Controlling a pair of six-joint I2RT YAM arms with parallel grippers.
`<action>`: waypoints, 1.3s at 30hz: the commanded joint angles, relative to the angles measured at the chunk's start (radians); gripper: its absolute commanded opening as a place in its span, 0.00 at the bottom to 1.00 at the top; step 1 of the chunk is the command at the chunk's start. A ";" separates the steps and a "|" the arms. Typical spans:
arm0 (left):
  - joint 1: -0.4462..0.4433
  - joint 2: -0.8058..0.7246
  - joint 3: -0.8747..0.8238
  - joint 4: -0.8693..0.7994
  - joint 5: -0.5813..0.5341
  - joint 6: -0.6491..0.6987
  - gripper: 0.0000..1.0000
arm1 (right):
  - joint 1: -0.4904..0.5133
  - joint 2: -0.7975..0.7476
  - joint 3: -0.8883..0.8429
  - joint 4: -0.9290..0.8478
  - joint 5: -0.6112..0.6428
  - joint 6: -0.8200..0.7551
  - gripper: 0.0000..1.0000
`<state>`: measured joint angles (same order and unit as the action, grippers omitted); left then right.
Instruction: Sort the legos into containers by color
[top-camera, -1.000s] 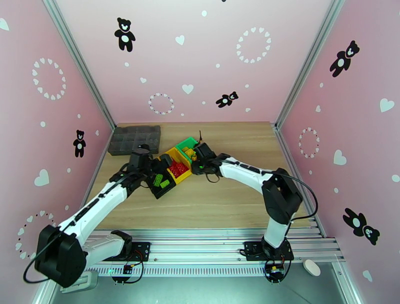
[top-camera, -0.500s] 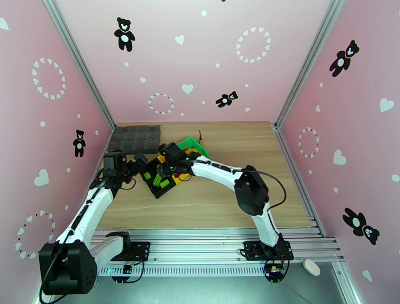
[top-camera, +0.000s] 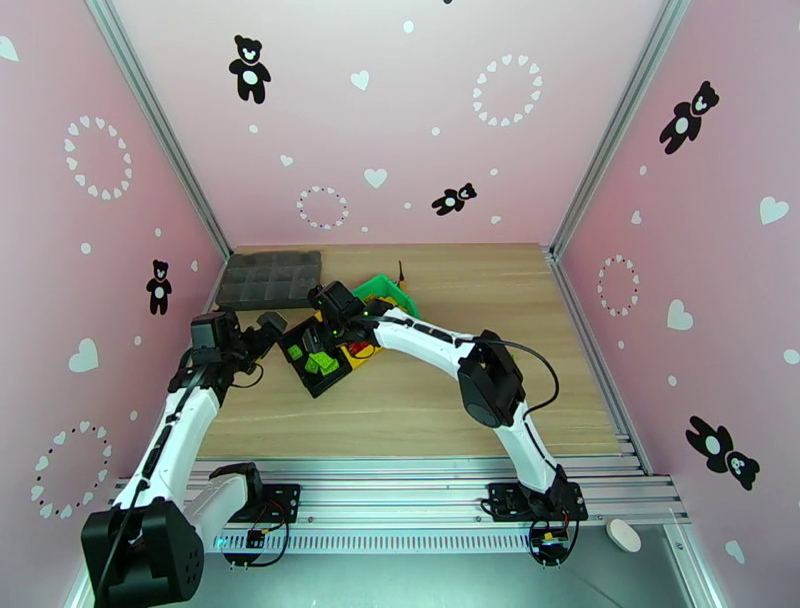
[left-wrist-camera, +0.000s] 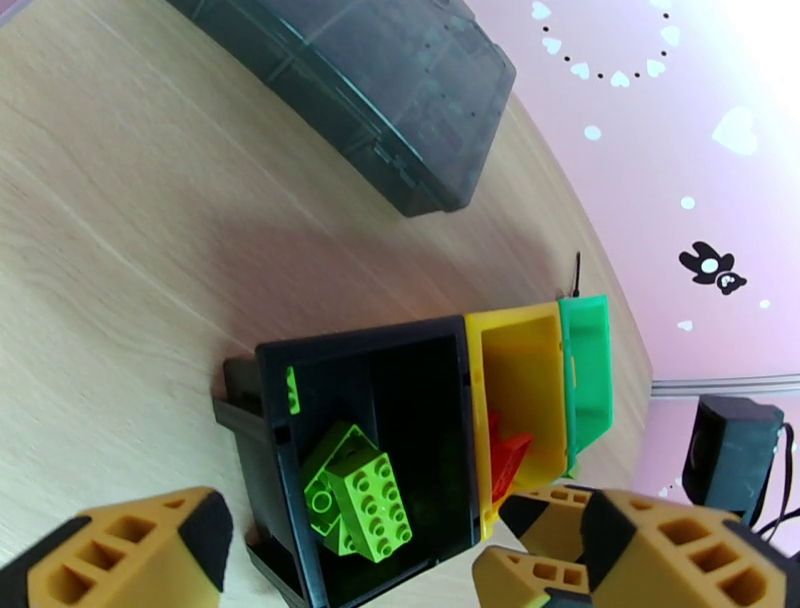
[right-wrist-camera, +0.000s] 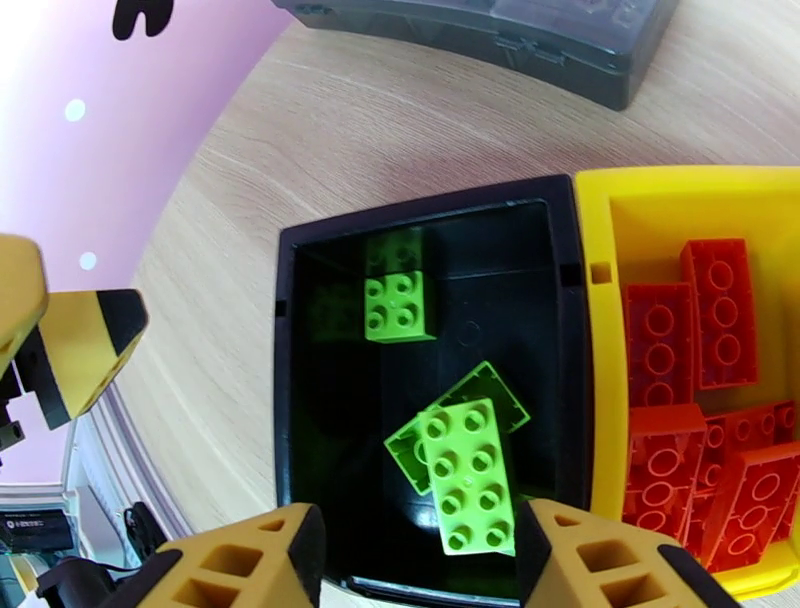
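Observation:
The containers stand in a joined row: black bin (top-camera: 312, 390), yellow bin (top-camera: 368, 352), green bin (top-camera: 385, 290). Green legos (right-wrist-camera: 465, 480) lie in the black bin (right-wrist-camera: 285, 330), one small square brick (right-wrist-camera: 400, 300) apart from the others. Red legos (right-wrist-camera: 720, 310) fill the yellow bin (right-wrist-camera: 650, 210). My right gripper (top-camera: 325, 322) hovers over the black bin, open (right-wrist-camera: 415, 560), with nothing between its fingers. My left gripper (top-camera: 262, 328) is open just left of the black bin (left-wrist-camera: 270, 430), with the green legos (left-wrist-camera: 365, 490) below it.
A flat dark grey compartment tray (top-camera: 270, 278) lies at the back left, close behind the bins. The right arm reaches across the yellow and green bins. Bare wooden table extends to the right and front of the bins.
My right arm swung left from the green bin to over the black bin and opened its jaws. My left arm drew back to the left, off the black bin.

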<state>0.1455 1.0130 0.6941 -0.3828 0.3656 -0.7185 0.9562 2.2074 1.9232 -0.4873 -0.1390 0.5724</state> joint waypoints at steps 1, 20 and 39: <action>-0.044 -0.018 0.010 -0.018 0.010 0.011 0.98 | -0.003 -0.094 -0.033 -0.043 0.078 -0.037 0.55; -0.749 0.313 0.255 0.055 -0.342 -0.025 0.98 | -0.389 -0.677 -0.799 0.037 0.344 0.077 0.70; -0.998 0.671 0.463 0.226 -0.277 -0.070 0.97 | -0.873 -0.821 -1.149 0.084 0.283 0.132 0.85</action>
<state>-0.8413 1.6691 1.1252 -0.1925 0.0673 -0.7727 0.1112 1.3701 0.7902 -0.4377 0.1963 0.7033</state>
